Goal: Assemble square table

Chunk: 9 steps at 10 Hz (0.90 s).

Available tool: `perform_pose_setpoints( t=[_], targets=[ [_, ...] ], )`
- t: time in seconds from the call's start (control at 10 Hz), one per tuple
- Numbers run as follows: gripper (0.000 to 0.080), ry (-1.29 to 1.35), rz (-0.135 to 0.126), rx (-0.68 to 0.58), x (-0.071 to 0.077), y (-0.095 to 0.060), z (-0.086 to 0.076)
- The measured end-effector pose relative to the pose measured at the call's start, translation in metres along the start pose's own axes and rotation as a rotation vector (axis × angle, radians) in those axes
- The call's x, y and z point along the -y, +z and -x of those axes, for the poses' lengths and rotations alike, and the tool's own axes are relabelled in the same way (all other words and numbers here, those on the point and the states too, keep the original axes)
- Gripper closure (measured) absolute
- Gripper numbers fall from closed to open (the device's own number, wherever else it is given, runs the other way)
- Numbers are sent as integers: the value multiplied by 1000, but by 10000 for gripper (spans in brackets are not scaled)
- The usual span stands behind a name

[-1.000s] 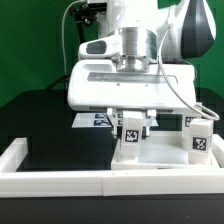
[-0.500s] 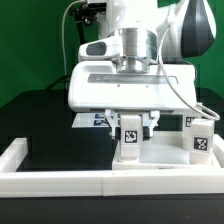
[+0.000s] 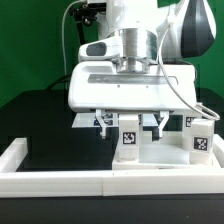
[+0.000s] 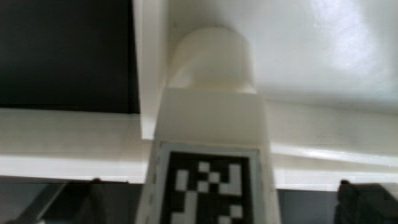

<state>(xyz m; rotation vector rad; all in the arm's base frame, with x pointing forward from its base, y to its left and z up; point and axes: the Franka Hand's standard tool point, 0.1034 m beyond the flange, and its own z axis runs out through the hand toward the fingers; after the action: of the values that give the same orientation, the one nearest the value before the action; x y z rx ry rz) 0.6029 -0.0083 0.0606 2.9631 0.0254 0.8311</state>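
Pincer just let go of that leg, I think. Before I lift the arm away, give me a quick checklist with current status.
1. Pincer open, jaws spread on either side of the leg: ok.
2. Fingers apart from the small white block leg with the black-and-white tag: ok in the exterior view; the wrist view shows gaps on both sides.
3. Leg upright on the white plastic square slab: ok.
4. Leg fully seated in its corner hole: cannot tell, the base is hidden.
5. Second tagged white leg on the exterior view's right, standing apart from the arm's path: ok.
6. Long white border wall lies apart from the pincer: ok.
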Motion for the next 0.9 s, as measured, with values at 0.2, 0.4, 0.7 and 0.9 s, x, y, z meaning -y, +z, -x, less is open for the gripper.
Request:
perform_pose_setpoints(
  t=[0.2, 0.4, 0.7, 0.9],
  targets=[
    [150, 1, -20, 28, 4, -7, -4],
    [150, 1, -46, 50, 5, -21, -16],
    [150, 15, -73, 85, 4, -28, -23],
    [150, 32, -93, 129, 7, -26, -18]
  ],
)
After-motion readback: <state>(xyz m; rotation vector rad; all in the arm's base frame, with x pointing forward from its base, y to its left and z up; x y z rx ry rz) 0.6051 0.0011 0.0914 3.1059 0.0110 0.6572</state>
